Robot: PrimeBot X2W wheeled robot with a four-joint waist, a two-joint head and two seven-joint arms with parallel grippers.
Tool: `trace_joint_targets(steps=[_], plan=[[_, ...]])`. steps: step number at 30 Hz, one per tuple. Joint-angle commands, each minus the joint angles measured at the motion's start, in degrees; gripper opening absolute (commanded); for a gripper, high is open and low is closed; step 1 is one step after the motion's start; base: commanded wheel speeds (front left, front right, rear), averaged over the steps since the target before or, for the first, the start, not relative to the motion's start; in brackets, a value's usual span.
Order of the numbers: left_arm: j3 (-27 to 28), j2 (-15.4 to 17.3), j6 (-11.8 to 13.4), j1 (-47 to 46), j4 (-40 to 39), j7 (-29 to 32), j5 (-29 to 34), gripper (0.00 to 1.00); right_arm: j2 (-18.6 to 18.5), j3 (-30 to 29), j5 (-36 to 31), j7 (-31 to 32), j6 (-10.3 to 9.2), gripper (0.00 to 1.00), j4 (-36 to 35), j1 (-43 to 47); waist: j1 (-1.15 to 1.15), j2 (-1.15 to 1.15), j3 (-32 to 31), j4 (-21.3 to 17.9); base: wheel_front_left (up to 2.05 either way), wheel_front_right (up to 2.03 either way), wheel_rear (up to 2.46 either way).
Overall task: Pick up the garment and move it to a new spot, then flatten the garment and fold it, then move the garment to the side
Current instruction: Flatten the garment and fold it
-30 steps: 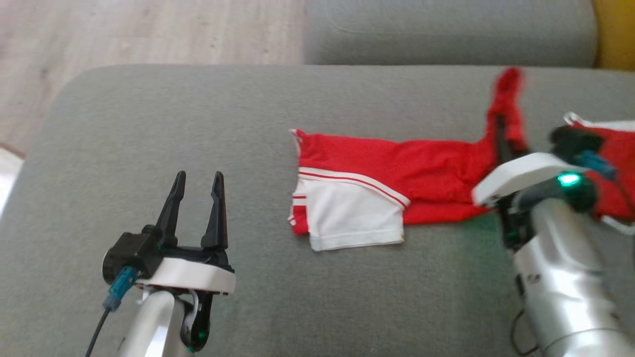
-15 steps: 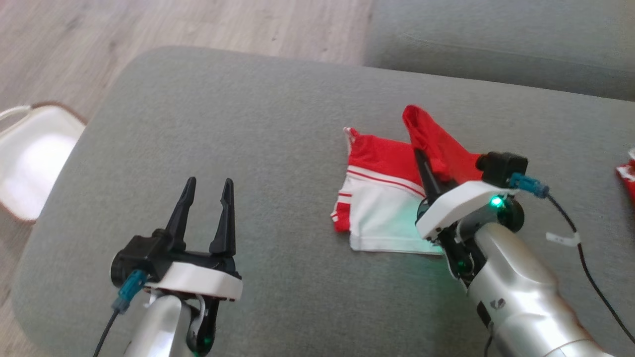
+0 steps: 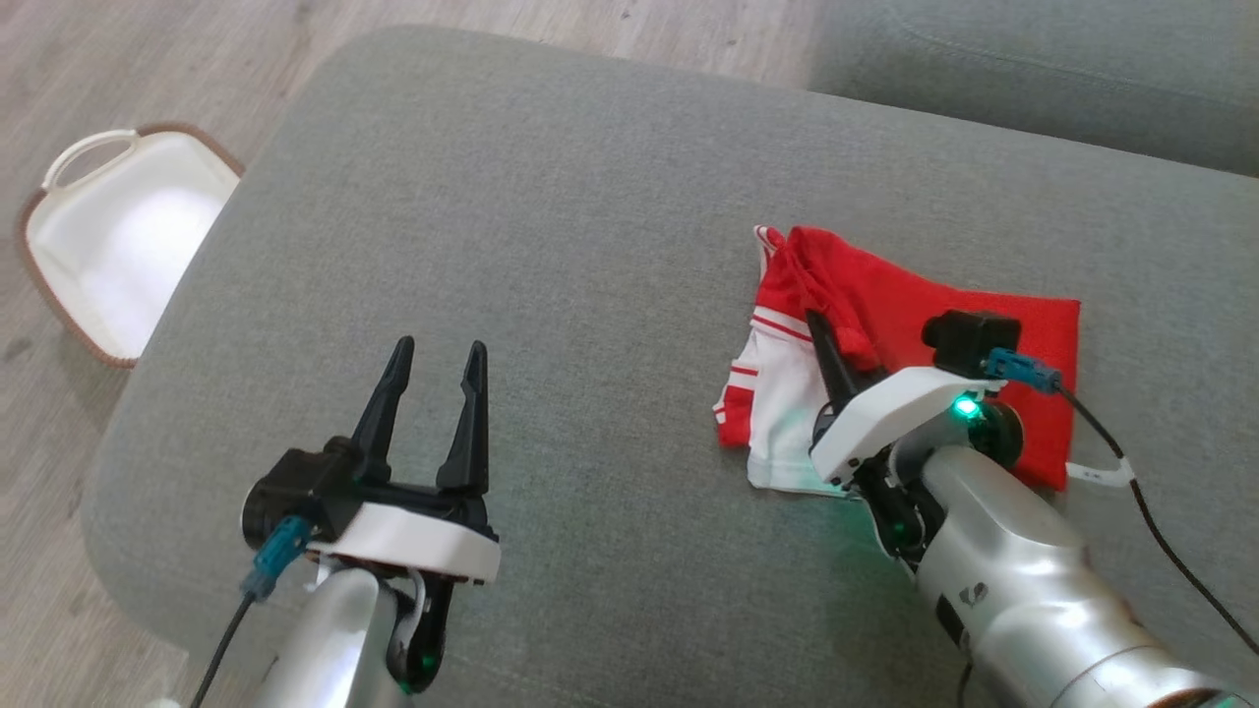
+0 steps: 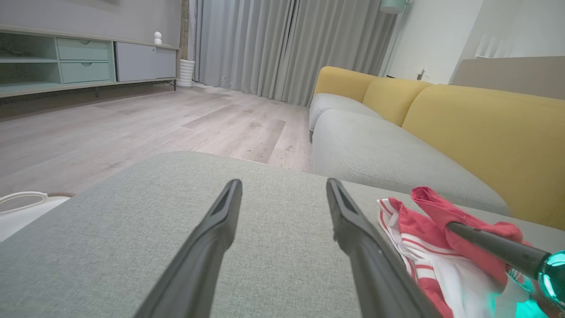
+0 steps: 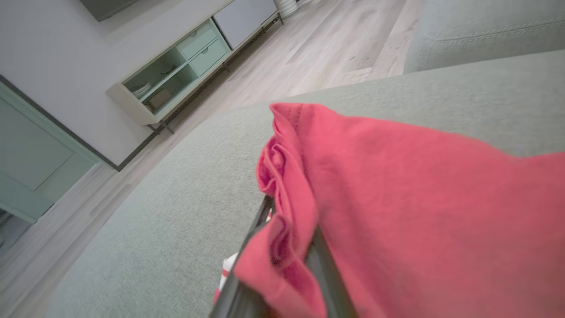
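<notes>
The garment point(image 3: 993, 324) is red with white panels and stripes, lying folded over itself on the grey sofa seat point(image 3: 551, 226), right of centre. My right gripper point(image 3: 834, 344) is shut on a bunched red edge of the garment point(image 5: 287, 212), held over the white part. The red cloth drapes over the right gripper's fingers point(image 5: 326, 274). My left gripper point(image 3: 433, 369) stands open above bare cushion, well to the left of the garment, with nothing between its fingers point(image 4: 207, 247). The left wrist view catches the garment point(image 4: 423, 221) at lower right, with the right gripper pinching it.
A white basket with a brown rim point(image 3: 118, 236) sits on the wood floor point(image 3: 148, 59) left of the seat. Grey cushions with yellow backrests point(image 4: 485, 128) run along the far side. A low cabinet point(image 4: 88, 62) stands across the room.
My right gripper has carried the red end of the garment leftward over the rest, folding it in half. The head camera has turned, bringing the basket into view. The left gripper stays open.
</notes>
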Motion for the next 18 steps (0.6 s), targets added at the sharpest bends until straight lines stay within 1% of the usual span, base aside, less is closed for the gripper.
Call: trace_joint_targets(steps=[1,2,7,11,14,18], plan=[[1.3,0.28,0.36,-2.76,-1.19,-0.53,-0.33,1.0,0.75,2.16,1.47,-0.88,-0.04,0.15,-1.53,-1.86,-0.01,0.0,0.28,0.43,0.0,0.0,0.0],[1.21,0.25,0.39,-2.9,-1.03,-0.55,-0.43,1.0,0.75,3.29,2.58,-0.9,-0.04,1.0,-2.05,-1.69,-0.01,0.0,0.32,0.55,0.0,0.0,0.0],[1.25,0.25,0.56,-3.38,-0.31,-0.63,-0.68,1.0,0.75,10.46,8.07,0.26,-0.04,1.0,-6.49,-1.48,-0.01,0.0,0.13,0.34,0.0,0.0,0.0],[1.63,0.66,0.78,-3.53,-0.1,-0.67,-0.59,1.0,0.75,13.88,10.93,-0.11,-0.04,1.0,-8.43,-2.85,-0.01,0.0,-0.67,-1.08,0.0,0.0,0.0],[1.81,0.82,0.85,-3.5,-0.26,-0.68,-0.57,1.0,0.75,14.68,11.24,-0.54,-0.04,1.0,-8.71,-3.97,-0.01,0.0,-1.17,-2.19,0.0,0.0,0.0],[2.73,1.3,1.26,-3.21,-1.33,-0.71,-0.53,1.0,0.75,13.68,7.65,-1.21,-0.04,1.0,-7.22,-6.58,-0.01,0.0,-1.93,-5.52,0.0,0.0,0.0]])
